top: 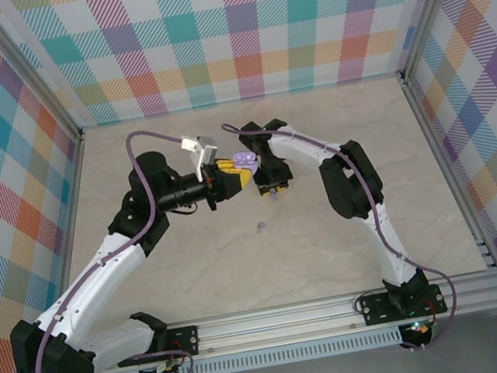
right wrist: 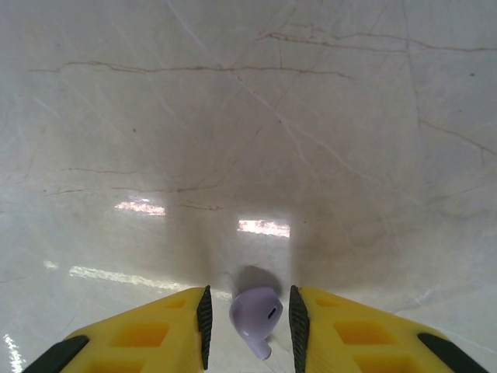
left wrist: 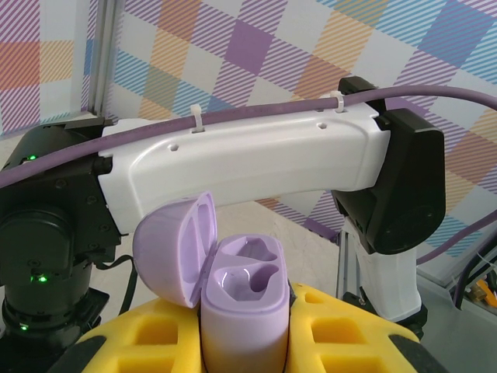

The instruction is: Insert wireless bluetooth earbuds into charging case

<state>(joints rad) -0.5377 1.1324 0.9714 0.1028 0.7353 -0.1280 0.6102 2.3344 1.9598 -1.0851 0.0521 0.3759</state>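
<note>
White shells and black joint housings are seen on both arms. A purple cable is tied along each with white zip ties. Yellow, black-edged fingers are fitted to the left tool [top: 231, 178] and right tool [right wrist: 248, 326].

lilac charging case [left wrist: 241, 311], lilac earbud [right wrist: 256, 312]

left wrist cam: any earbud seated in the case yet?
No, the open lilac case in the left claw shows both sockets empty.
</note>
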